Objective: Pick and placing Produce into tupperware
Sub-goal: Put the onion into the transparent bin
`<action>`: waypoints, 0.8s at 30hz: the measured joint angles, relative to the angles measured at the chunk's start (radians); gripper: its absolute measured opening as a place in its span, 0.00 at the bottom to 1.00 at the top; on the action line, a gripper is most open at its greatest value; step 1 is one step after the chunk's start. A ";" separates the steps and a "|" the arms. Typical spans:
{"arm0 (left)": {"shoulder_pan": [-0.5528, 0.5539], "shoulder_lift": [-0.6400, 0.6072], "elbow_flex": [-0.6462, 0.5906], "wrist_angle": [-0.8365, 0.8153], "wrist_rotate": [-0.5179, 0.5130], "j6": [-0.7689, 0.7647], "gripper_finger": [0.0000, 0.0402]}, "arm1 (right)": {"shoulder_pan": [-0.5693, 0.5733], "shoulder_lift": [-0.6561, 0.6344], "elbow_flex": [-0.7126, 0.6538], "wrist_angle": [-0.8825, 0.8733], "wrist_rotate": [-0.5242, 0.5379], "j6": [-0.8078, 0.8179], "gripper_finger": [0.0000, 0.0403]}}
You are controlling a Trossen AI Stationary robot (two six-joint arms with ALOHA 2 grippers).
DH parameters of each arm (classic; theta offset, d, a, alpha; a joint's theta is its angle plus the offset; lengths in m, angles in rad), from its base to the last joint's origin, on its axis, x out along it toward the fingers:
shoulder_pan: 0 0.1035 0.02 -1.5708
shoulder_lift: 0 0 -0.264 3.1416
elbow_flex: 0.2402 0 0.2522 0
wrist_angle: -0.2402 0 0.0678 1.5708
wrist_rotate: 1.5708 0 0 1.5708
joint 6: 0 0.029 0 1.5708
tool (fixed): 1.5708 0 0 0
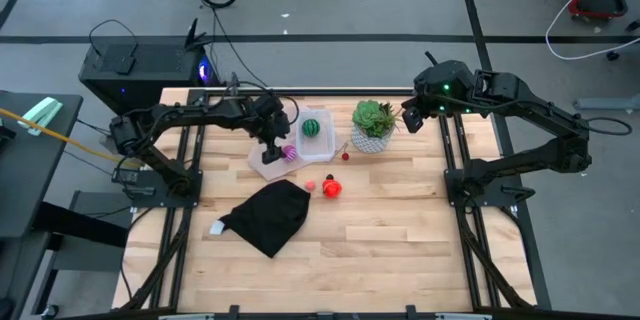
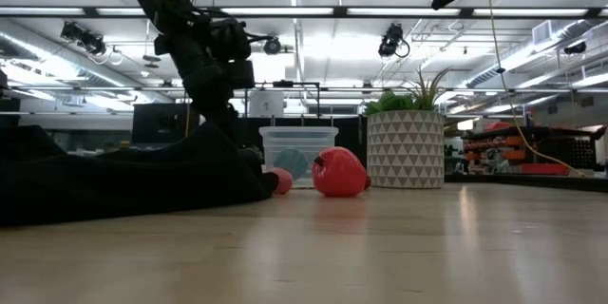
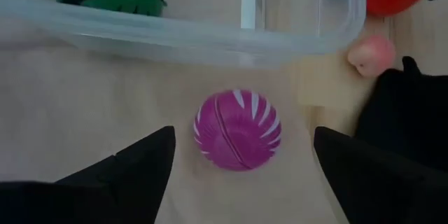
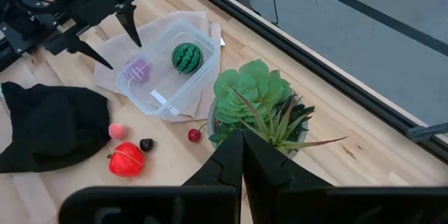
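Note:
The clear tupperware [image 1: 317, 132] stands on a pale sheet with the green striped ball [image 1: 311, 127] inside it. The magenta-purple ball [image 3: 238, 129] lies on the sheet just outside the tub's left wall. My left gripper [image 3: 241, 171] is open and pointed down over that ball, one finger on each side with a gap to both. A red-orange piece [image 1: 332, 188], a pink bit [image 1: 311, 186] and a small red cherry [image 1: 345, 156] lie on the bare wood. My right gripper [image 4: 243, 161] is shut and raised above the potted plant [image 4: 255, 101].
A black cloth [image 1: 268, 215] lies crumpled near the table's middle, close to the pink bit. The succulent in its white patterned pot [image 2: 406, 148] stands right of the tub. A small dark bit [image 4: 146, 144] lies beside the red-orange piece. Bare wood spreads toward the near and right edges.

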 joint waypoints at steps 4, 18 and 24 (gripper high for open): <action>-0.007 0.000 0.000 -0.011 0.000 0.002 0.91 | 0.000 0.000 0.000 0.000 0.000 0.000 0.04; -0.037 0.060 0.000 -0.008 -0.048 0.026 0.98 | 0.000 0.000 0.000 0.000 0.000 -0.001 0.04; -0.062 0.100 0.000 -0.001 -0.102 0.004 0.98 | 0.000 0.000 0.000 0.000 0.000 -0.001 0.04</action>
